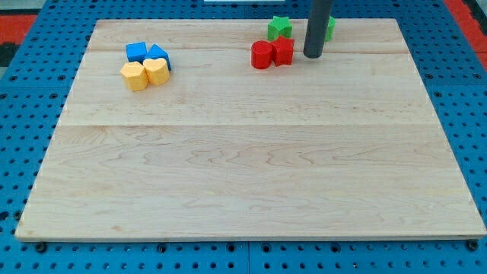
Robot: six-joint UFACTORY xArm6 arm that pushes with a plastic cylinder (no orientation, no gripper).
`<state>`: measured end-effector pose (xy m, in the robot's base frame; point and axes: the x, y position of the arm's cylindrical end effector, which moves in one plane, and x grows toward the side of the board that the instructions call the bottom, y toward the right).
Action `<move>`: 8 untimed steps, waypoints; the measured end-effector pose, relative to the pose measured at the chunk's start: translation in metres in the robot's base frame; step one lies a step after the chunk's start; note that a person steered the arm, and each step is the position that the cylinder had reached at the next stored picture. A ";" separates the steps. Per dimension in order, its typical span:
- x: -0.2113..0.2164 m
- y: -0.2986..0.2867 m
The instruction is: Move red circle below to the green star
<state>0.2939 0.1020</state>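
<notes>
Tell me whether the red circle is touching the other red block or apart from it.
Touching. The red circle sits flush against the other red block on its right, with no board showing between them.

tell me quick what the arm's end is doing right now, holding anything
No pincer here: my tip holds nothing, resting on the board just to the view's right of the red block, not visibly touching it; the red circle sits on that block's left.

star block [279, 27] above circle block [262, 55], touching
</notes>
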 end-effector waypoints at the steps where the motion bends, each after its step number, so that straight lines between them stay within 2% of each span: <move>1: -0.009 -0.080; 2: -0.015 -0.142; 3: -0.015 -0.151; 4: 0.017 -0.132; 5: -0.001 -0.110; 6: -0.034 -0.123; 7: -0.050 -0.126; 8: -0.041 -0.136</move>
<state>0.2525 -0.0340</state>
